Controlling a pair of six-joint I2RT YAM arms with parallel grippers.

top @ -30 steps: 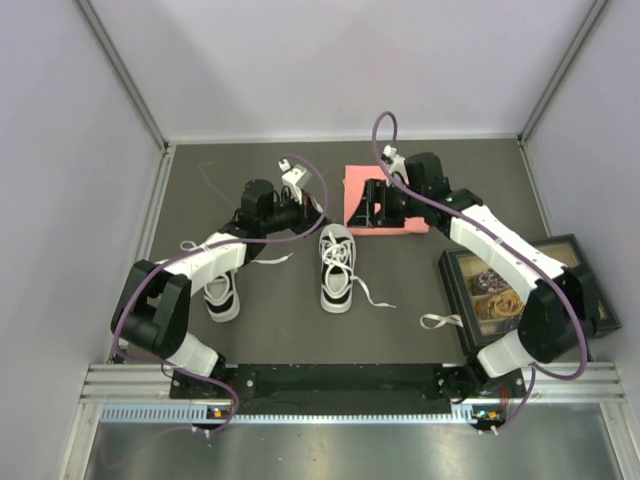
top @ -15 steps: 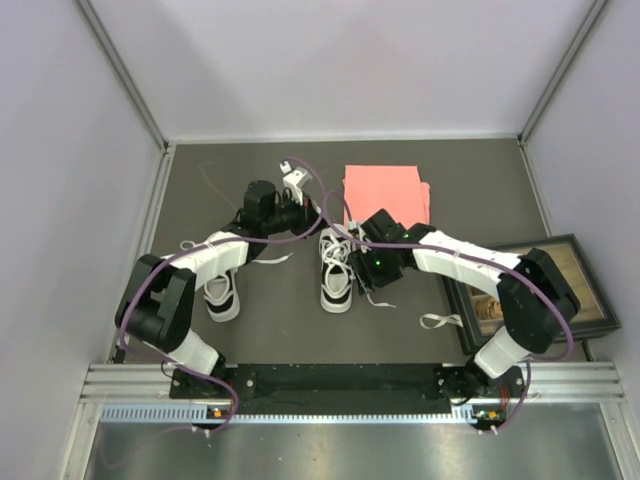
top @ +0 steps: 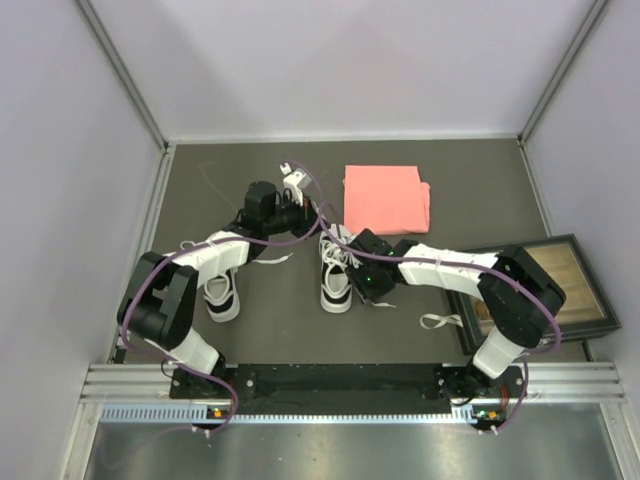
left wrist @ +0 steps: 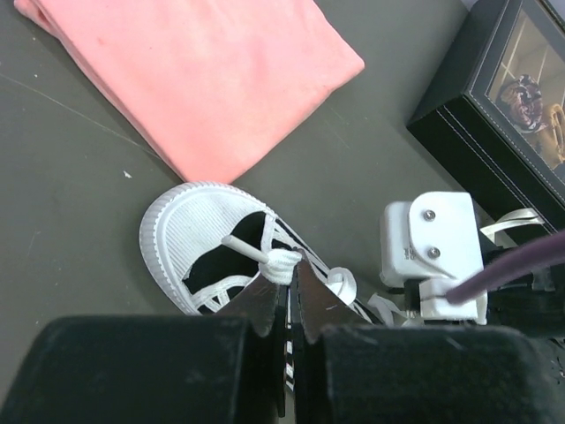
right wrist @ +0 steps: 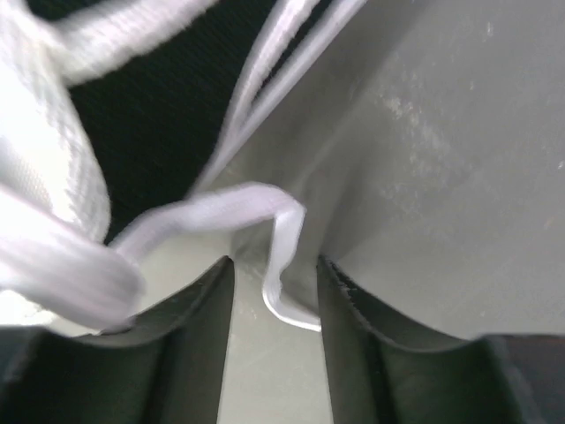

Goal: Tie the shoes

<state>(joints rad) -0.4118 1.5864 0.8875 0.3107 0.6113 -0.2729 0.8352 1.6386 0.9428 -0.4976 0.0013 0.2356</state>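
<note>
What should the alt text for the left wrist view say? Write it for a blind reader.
The black left gripper is shut on a white shoelace just above the ribbed white toe cap of a small sneaker on a dark table. A folded pink cloth lies beyond it, a black glass-lidded box to the right.

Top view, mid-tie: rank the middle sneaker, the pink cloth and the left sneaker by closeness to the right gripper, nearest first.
1. Middle sneaker: right beside the right gripper, just to its left.
2. Pink cloth: farther back and slightly right.
3. Left sneaker: farthest, well over on the left side.
</note>
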